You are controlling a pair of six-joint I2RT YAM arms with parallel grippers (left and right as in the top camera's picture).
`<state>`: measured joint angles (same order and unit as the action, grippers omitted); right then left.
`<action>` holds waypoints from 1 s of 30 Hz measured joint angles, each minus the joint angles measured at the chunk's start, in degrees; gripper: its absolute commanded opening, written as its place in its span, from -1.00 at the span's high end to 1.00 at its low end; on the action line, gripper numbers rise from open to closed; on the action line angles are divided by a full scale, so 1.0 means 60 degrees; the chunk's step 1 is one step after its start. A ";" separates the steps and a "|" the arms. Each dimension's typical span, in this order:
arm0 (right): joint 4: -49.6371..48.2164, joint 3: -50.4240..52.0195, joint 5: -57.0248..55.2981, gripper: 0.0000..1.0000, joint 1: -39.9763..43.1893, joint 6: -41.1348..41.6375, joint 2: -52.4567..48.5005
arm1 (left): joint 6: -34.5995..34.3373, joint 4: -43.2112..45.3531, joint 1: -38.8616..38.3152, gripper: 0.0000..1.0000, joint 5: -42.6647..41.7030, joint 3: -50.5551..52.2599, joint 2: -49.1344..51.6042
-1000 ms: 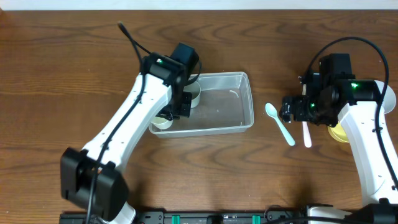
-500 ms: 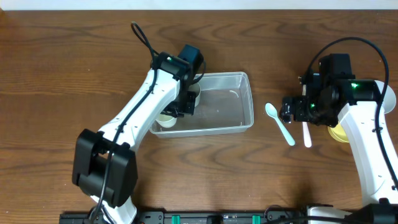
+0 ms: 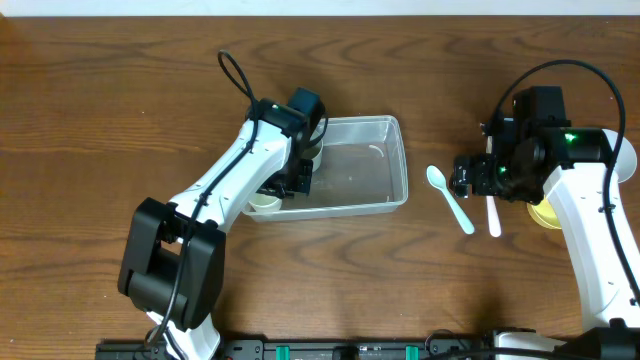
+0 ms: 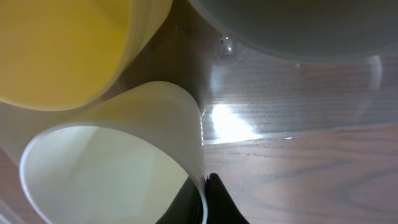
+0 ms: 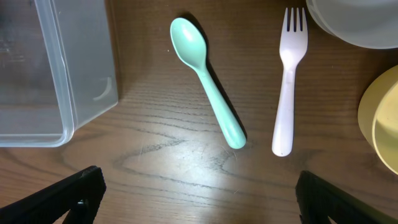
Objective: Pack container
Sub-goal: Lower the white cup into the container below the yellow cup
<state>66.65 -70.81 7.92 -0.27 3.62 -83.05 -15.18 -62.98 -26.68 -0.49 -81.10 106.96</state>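
The clear container point(image 3: 385, 165) sits mid-table. My left gripper point(image 3: 292, 178) is inside its left end, shut on the rim of a white cup point(image 3: 264, 201). In the left wrist view the jaws point(image 4: 205, 200) pinch the cup's wall point(image 4: 149, 124), which stands upright in the container beside a yellow cup point(image 4: 62, 50) and a pale bowl point(image 4: 292, 25). My right gripper point(image 3: 470, 178) is open and empty above the table, right of the container. In the right wrist view its fingers point(image 5: 199, 205) straddle bare wood below a mint spoon point(image 5: 208, 84) and a white fork point(image 5: 286, 81).
The spoon point(image 3: 450, 198) and fork point(image 3: 493, 215) lie between the container and the right arm. A yellow bowl point(image 3: 545, 212) and a white bowl point(image 5: 360, 18) sit at the far right. The container's corner point(image 5: 56, 74) shows in the right wrist view.
The left gripper has moved down inside the container's left end with the cup. The right arm has not moved.
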 measured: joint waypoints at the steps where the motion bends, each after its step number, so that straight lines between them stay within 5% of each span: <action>1: 0.0000 0.0000 0.0000 -0.98 0.0000 0.0000 0.0000 | 0.0004 0.0004 0.0000 0.86 -0.0004 0.0011 0.0000; 9: 0.0000 0.0000 0.0000 -0.99 0.0000 0.0000 0.0000 | 0.0073 0.0073 0.0000 0.20 -0.0036 0.0015 0.0000; 24: -0.0004 0.0000 0.0000 -0.98 0.0000 0.0000 0.0000 | 0.0346 -0.0718 0.0000 -0.18 0.0153 -0.1115 -0.0091; 30: 0.0007 0.0000 -0.0007 -0.98 0.0000 0.0000 0.0000 | 0.0543 -0.1260 0.0255 -0.24 0.0401 -0.2401 -0.1679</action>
<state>66.70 -70.81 7.88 -0.27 3.62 -83.05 -11.92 -70.54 -25.15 1.91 -95.50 96.88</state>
